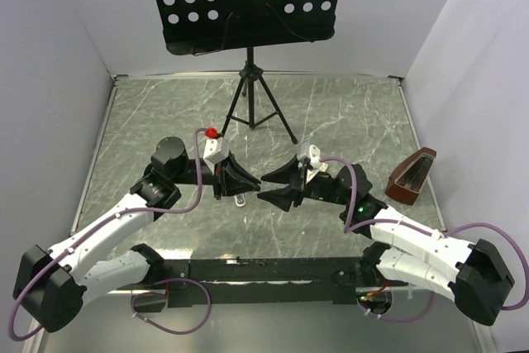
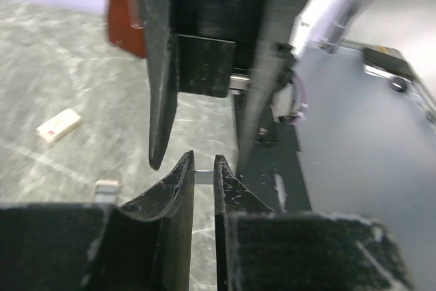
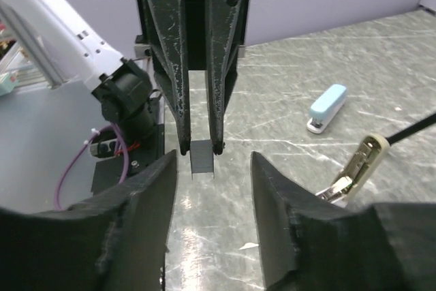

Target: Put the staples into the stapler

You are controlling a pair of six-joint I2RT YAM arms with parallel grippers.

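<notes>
Silvery-grey strip of staples (image 3: 202, 161) sits pinched in the left gripper (image 2: 203, 163), whose arm reaches in from 7 o'clock to table centre, fingers pointing toward 3 o'clock. Right gripper (image 1: 261, 187) reaches in from 4 o'clock and faces it tip to tip, jaws spread wide either side of the strip, clear of it. Cardboard box (image 2: 60, 125) lies flat on the marble table (image 1: 347, 113) at 9 o'clock in the left wrist view; an open stapler (image 3: 355, 168) lies nearby, and a red-brown metronome (image 1: 413, 176) stands at 3 o'clock.
</notes>
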